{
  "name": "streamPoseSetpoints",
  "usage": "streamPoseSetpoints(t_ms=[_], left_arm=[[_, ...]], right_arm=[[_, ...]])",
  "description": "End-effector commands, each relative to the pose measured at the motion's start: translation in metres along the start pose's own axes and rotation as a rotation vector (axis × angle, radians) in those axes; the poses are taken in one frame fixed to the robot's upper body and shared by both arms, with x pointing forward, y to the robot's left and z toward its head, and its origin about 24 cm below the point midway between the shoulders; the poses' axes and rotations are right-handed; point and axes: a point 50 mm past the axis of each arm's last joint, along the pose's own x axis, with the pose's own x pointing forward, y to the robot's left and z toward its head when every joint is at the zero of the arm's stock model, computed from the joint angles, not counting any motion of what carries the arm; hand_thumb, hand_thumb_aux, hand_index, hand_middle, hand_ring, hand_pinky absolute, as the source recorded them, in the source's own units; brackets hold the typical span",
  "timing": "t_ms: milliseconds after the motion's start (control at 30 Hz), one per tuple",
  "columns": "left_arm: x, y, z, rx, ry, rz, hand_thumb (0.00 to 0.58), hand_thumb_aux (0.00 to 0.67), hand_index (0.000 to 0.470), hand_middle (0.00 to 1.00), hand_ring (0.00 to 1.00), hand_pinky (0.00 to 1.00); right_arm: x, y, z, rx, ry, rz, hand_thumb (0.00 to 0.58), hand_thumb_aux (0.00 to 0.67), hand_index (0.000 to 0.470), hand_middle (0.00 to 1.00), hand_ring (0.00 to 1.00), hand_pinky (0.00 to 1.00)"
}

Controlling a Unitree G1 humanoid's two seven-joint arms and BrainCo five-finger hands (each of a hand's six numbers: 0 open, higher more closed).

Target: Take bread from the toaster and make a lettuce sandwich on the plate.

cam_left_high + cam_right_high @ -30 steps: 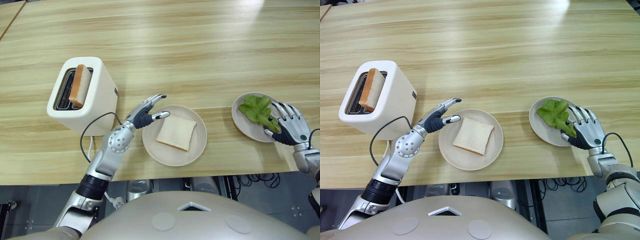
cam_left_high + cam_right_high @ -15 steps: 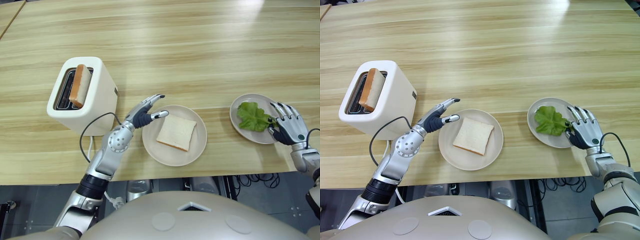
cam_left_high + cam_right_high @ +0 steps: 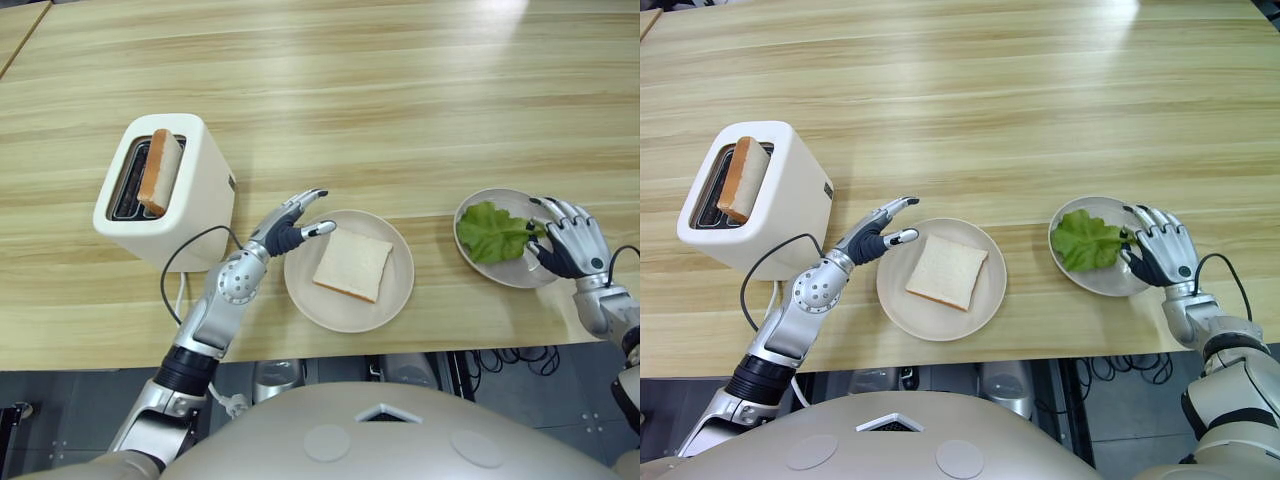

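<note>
A ruffled green lettuce leaf lies on a small beige round plate, its right edge pinched by the right robot hand. A square white bread slice lies flat on the larger beige plate. Beside that rim the left robot hand has its fingers spread and holds nothing. A browner toast slice stands in the white toaster on the wooden bench.

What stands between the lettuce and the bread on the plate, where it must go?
Nothing visible. Bare table lies between the dish holding the lettuce and the plate with the bread. The left hand is at the plate's left edge, off that path.
</note>
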Motion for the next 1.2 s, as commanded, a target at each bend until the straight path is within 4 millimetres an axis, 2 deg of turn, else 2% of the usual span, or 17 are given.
streamPoseSetpoints(t_ms=[33, 167, 333, 500, 600, 700, 833, 933, 1067, 1200], left_arm=[[0.000, 0.010, -0.003, 0.004, 0.009, 0.043, 0.000, 0.000, 0.000, 0.00, 0.00, 0.00], [0.001, 0.012, -0.006, -0.009, 0.018, 0.053, 0.000, 0.000, 0.000, 0.00, 0.00, 0.00], [0.004, 0.011, -0.007, -0.006, 0.014, 0.049, 0.000, 0.000, 0.000, 0.00, 0.00, 0.00], [0.005, 0.021, -0.006, 0.006, -0.002, 0.073, 0.000, 0.000, 0.000, 0.00, 0.00, 0.00], [0.004, 0.032, -0.004, 0.017, -0.014, 0.111, 0.000, 0.000, 0.000, 0.00, 0.00, 0.00], [-0.002, 0.054, 0.001, 0.023, -0.039, 0.197, 0.000, 0.000, 0.000, 0.00, 0.00, 0.00], [-0.015, 0.086, 0.006, 0.036, -0.065, 0.337, 0.000, 0.000, 0.000, 0.00, 0.00, 0.00], [-0.028, 0.103, 0.008, 0.035, -0.075, 0.417, 0.000, 0.000, 0.000, 0.00, 0.00, 0.00], [-0.042, 0.116, 0.008, 0.038, -0.073, 0.478, 0.000, 0.000, 0.000, 0.00, 0.00, 0.00], [-0.047, 0.118, 0.000, 0.041, -0.038, 0.487, 0.000, 0.000, 0.000, 0.00, 0.00, 0.00]], right_arm=[[0.025, -0.021, 0.008, 0.025, -0.106, -0.131, 0.580, 0.670, 0.460, 1.00, 1.00, 1.00], [0.049, -0.036, 0.028, 0.047, -0.238, -0.220, 0.580, 0.670, 0.460, 1.00, 1.00, 1.00], [0.076, -0.052, 0.065, 0.081, -0.408, -0.311, 0.580, 0.670, 0.460, 1.00, 1.00, 1.00], [0.097, -0.061, 0.105, 0.138, -0.546, -0.355, 0.580, 0.670, 0.460, 1.00, 1.00, 1.00], [0.102, -0.055, 0.125, 0.175, -0.611, -0.329, 0.580, 0.670, 0.460, 1.00, 1.00, 1.00], [0.102, -0.041, 0.146, 0.213, -0.681, -0.246, 0.580, 0.670, 0.460, 1.00, 1.00, 1.00], [0.097, -0.020, 0.164, 0.262, -0.744, -0.093, 0.580, 0.670, 0.460, 1.00, 1.00, 1.00], [0.093, -0.007, 0.176, 0.302, -0.791, 0.024, 0.580, 0.670, 0.460, 1.00, 1.00, 1.00], [0.087, 0.008, 0.187, 0.354, -0.809, 0.160, 0.580, 0.670, 0.460, 1.00, 1.00, 1.00], [0.080, 0.021, 0.197, 0.350, -0.834, 0.257, 0.580, 0.670, 0.460, 1.00, 1.00, 1.00]])
